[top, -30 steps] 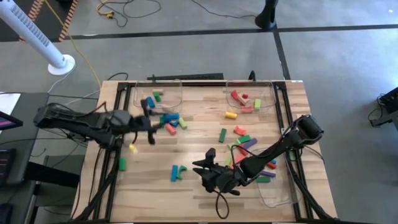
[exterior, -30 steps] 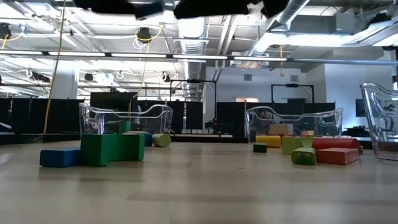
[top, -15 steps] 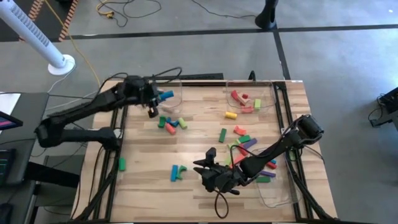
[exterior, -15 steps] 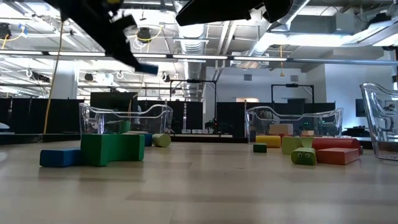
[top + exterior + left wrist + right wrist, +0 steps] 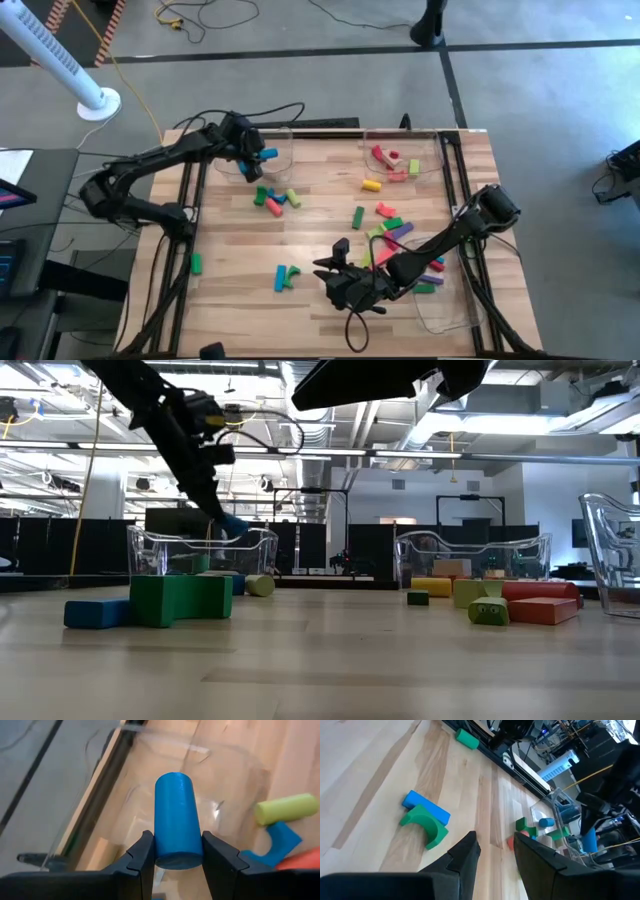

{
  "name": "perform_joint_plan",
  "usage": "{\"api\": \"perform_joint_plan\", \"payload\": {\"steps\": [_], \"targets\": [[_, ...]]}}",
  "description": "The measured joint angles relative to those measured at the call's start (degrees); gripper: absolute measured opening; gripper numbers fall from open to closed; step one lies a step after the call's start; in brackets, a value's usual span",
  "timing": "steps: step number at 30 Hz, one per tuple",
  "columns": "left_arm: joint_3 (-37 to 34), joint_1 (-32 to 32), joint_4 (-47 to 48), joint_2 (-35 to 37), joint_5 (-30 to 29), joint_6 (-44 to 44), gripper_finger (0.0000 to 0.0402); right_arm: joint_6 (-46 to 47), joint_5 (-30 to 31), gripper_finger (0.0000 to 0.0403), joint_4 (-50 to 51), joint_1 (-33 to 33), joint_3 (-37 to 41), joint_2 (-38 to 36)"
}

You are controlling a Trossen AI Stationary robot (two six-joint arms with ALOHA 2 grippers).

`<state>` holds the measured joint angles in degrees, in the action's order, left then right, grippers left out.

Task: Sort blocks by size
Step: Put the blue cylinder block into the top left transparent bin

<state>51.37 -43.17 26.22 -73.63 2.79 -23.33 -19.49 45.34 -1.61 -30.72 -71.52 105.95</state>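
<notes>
Now left gripper [image 5: 176, 851] carries blue cylinder [image 5: 176, 820] over tray [image 5: 227, 765].

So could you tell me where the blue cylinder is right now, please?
The blue cylinder is clamped in the left claw, above the clear tray at the table's far left corner in the high view.

Blue cylinder [image 5: 174, 820], yellow-green cylinder [image 5: 286, 808], green arch [image 5: 426, 823], perhaps red block [image 5: 380, 157], pale wood table [image 5: 320, 240]
</notes>
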Motion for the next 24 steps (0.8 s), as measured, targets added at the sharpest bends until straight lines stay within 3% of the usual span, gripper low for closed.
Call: {"api": "perform_joint_plan", "payload": {"steps": [8, 24], "targets": [[0.00, -3.77, 0.52, -2.93, -0.02, 0.02, 0.0136, 0.15, -0.02, 0.0163, -0.16, 0.01, 0.00, -0.02], [-0.02, -4.51, 1.51, -3.33, 1.64, 0.40, 0.0139, 0.15, -0.04, 0.0163, -0.26, 0.00, 0.00, -0.02]]}}
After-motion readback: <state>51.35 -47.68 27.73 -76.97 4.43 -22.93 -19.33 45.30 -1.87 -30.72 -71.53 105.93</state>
